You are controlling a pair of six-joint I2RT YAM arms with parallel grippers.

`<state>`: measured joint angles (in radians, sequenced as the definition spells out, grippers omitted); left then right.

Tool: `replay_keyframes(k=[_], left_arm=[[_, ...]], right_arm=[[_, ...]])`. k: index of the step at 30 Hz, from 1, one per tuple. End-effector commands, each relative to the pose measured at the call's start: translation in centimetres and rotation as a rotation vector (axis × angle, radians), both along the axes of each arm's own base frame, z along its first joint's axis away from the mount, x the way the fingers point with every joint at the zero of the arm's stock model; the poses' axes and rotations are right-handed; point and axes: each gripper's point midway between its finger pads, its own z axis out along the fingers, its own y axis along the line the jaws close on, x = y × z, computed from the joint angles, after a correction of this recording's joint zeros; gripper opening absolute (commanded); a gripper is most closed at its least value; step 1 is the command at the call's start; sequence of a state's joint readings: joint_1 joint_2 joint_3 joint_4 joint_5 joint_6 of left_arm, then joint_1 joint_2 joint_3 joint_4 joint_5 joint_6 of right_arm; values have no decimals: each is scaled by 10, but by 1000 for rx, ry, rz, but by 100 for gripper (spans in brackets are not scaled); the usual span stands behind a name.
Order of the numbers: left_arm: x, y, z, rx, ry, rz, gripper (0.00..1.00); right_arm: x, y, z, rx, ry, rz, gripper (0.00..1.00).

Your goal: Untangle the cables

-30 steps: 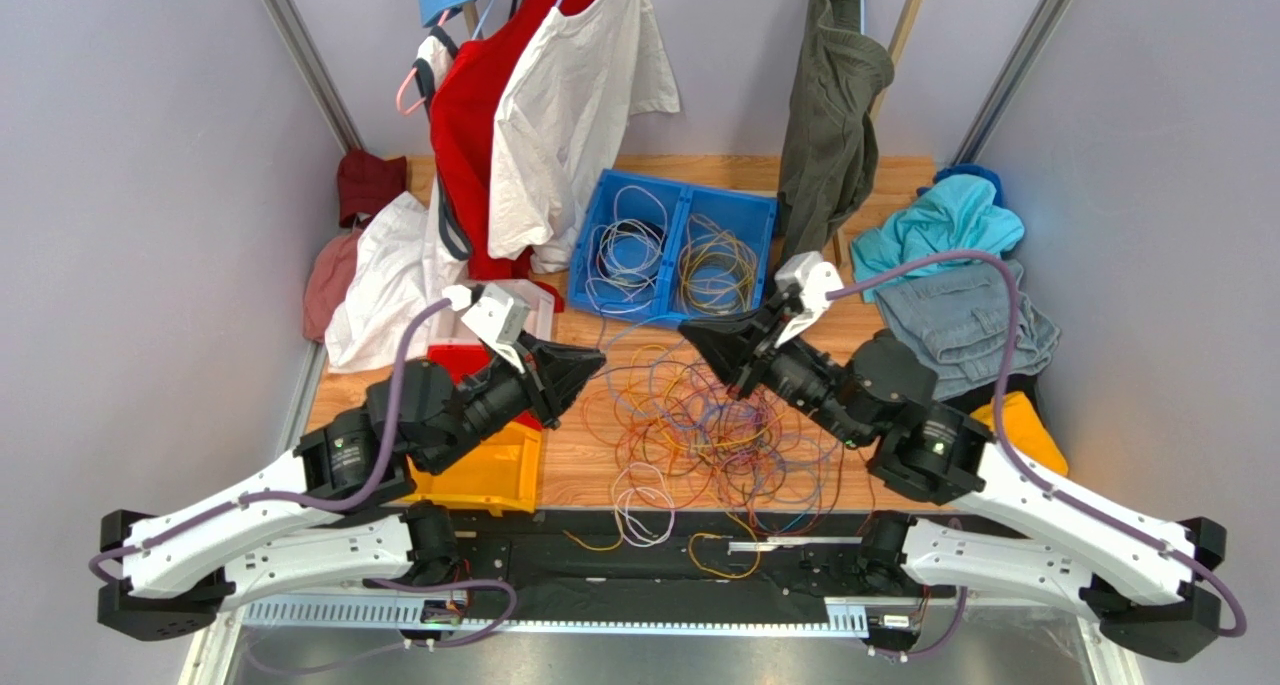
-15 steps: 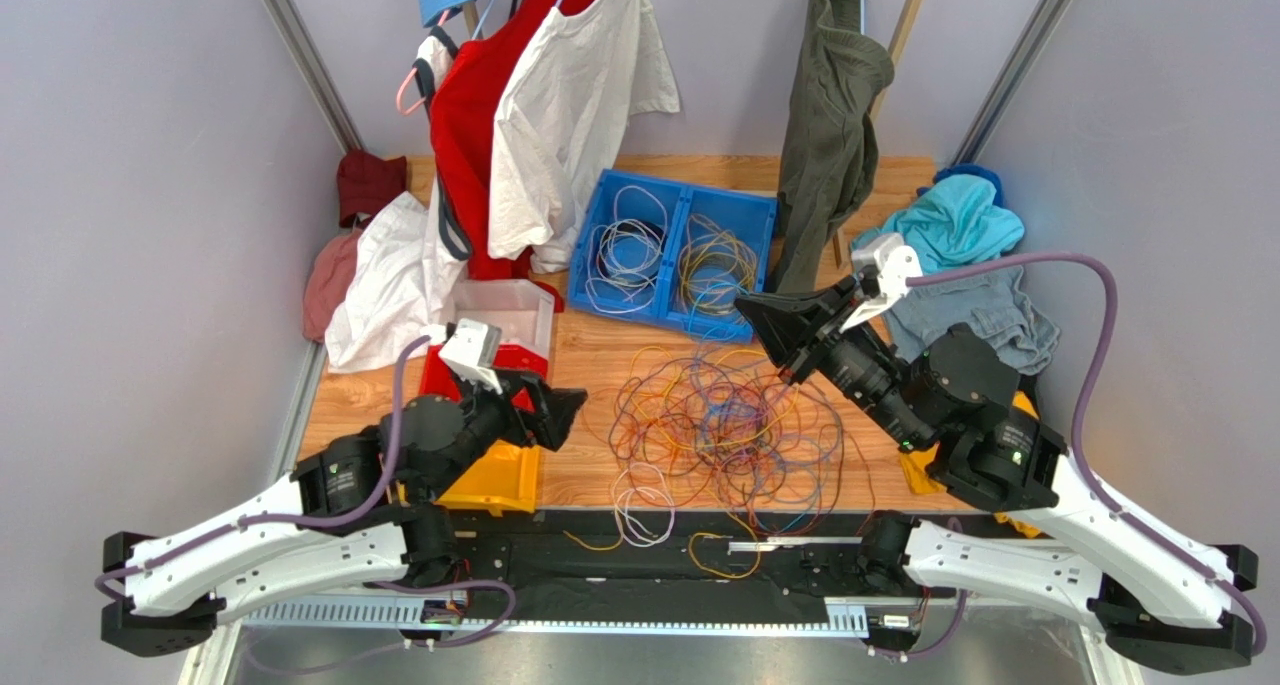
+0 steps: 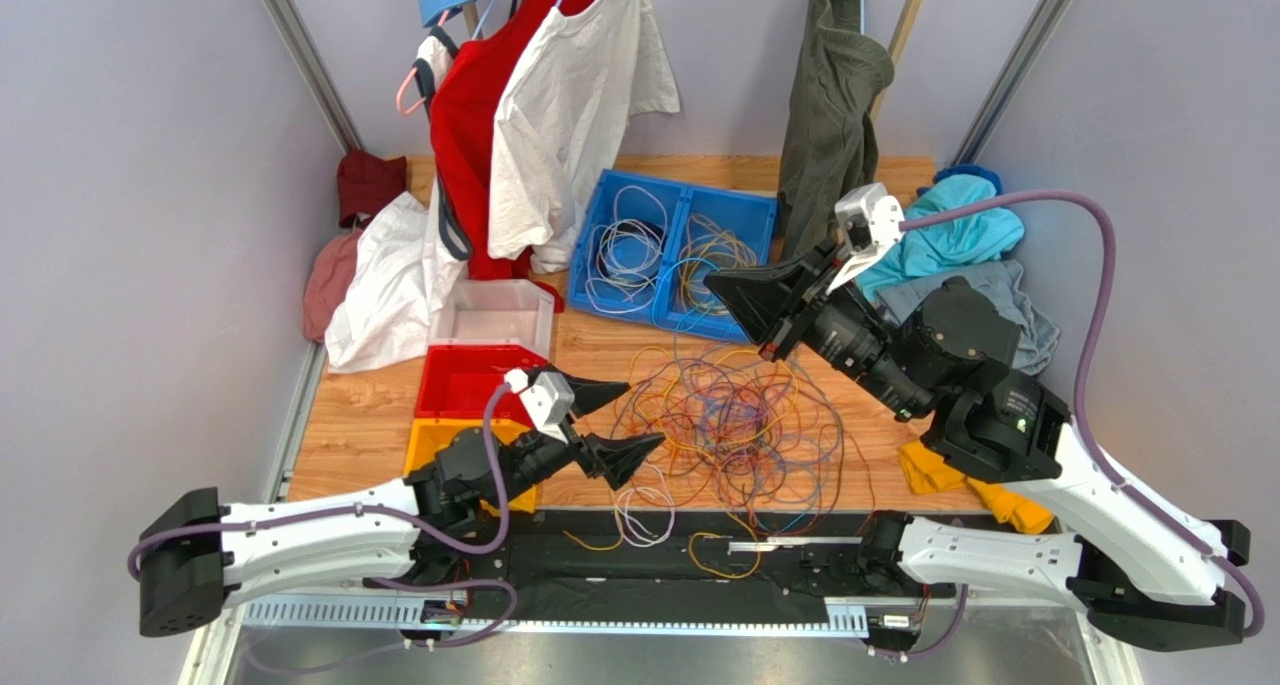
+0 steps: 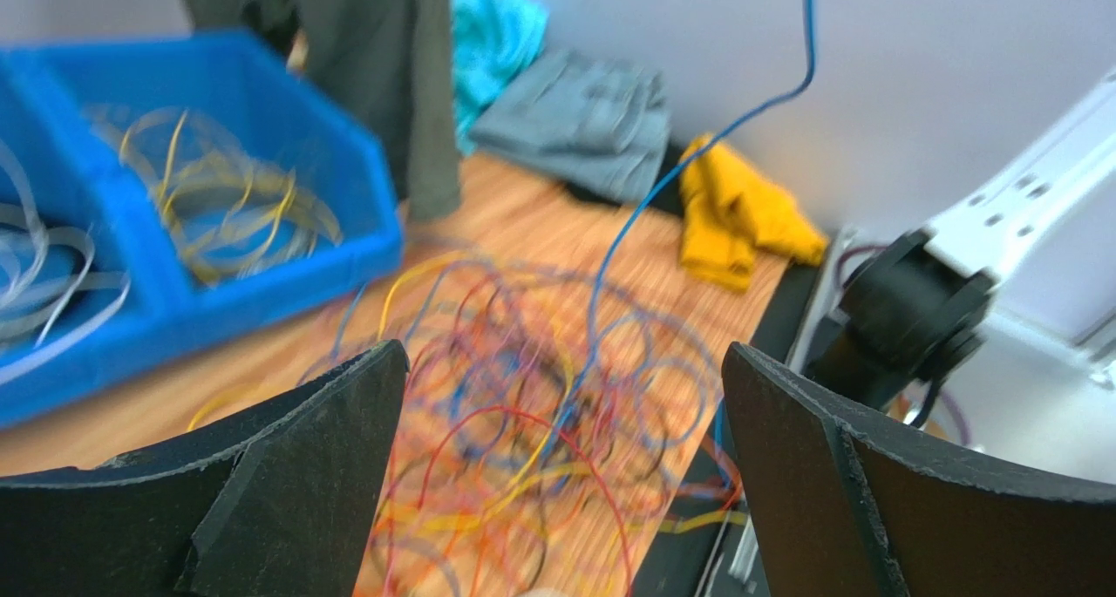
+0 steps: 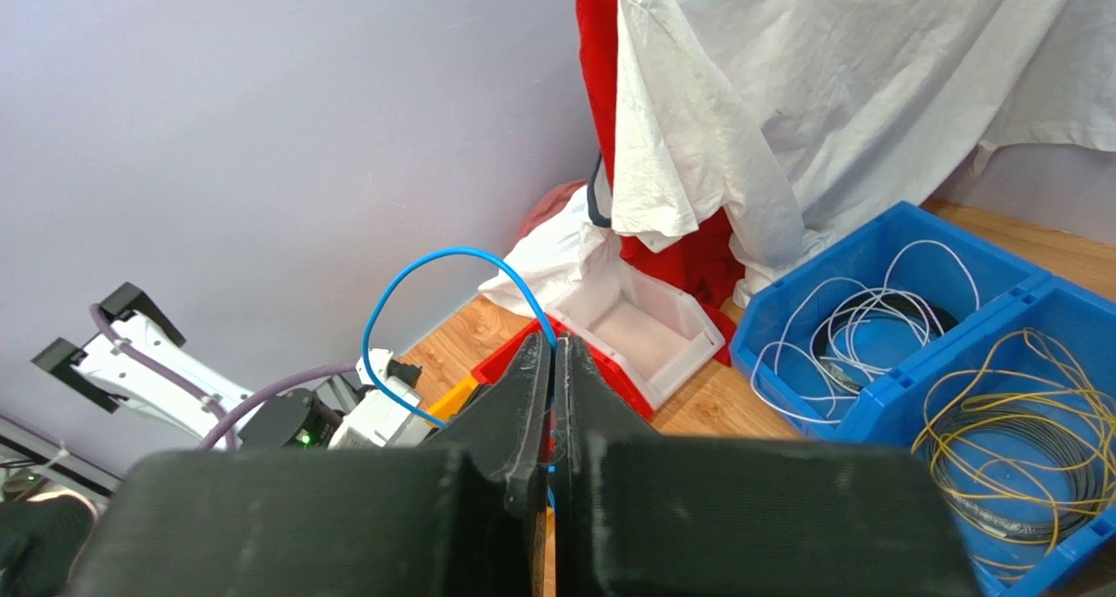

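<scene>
The cables (image 3: 736, 415) lie as a many-coloured tangle on the wooden table; the left wrist view shows them blurred (image 4: 524, 414). My right gripper (image 3: 751, 298) hangs above the tangle's far edge, by the blue bin. It is shut on a blue cable (image 5: 432, 264), which loops out from the fingertips (image 5: 550, 345). That blue cable (image 4: 694, 153) rises steeply out of the tangle. My left gripper (image 3: 616, 423) sits low at the tangle's left side, open wide, with nothing between its fingers (image 4: 328, 453).
A blue two-part bin (image 3: 684, 313) behind the tangle holds coiled white and yellow cables. White (image 3: 496, 318), red (image 3: 466, 382) and yellow (image 3: 436, 442) bins stand at the left. Clothes hang at the back and lie at both sides. A white loop (image 3: 646, 508) reaches the near edge.
My left gripper has opened wide and swung down and right to the tangle's near-left side. My right gripper has lifted back and right with the blue cable.
</scene>
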<state>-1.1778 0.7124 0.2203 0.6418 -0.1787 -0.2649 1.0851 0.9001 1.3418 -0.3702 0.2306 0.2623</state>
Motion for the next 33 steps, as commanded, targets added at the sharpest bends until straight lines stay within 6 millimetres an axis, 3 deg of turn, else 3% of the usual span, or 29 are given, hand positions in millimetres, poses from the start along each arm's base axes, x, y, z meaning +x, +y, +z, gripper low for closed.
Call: replay_keyframes(k=[1, 2, 4, 5, 7, 8, 14, 18, 25, 31, 33], left_arm=[[-19, -6, 84, -275, -220, -103, 99], [-21, -8, 95, -298, -246, -113, 99], [-18, -15, 94, -288, -248, -113, 99], [-18, -15, 104, -317, -272, -109, 99], [-15, -23, 103, -311, -280, -107, 99], [-14, -24, 112, -328, -299, -102, 99], [-9, -39, 107, -293, -315, -107, 99], [-13, -48, 97, -267, -306, -146, 99], [-7, -57, 56, -182, -248, -145, 99], [4, -69, 44, -159, -237, -115, 99], [10, -73, 48, -162, -241, -94, 94]], right_arm=[[-6, -4, 12, 37, 24, 17, 0], [-6, -3, 11, 35, 28, 17, 0], [-6, 2, 9, 42, 45, 32, 0], [-7, 4, 8, 45, 53, 39, 0], [-7, 10, 8, 53, 72, 55, 0], [-8, 12, 9, 56, 75, 63, 0], [-15, 16, 32, 72, 62, 108, 0], [-16, 15, 40, 75, 49, 112, 0], [-20, 15, 47, 70, 43, 133, 0], [-26, 17, 48, 83, 57, 165, 0], [-28, 18, 49, 86, 57, 174, 0]])
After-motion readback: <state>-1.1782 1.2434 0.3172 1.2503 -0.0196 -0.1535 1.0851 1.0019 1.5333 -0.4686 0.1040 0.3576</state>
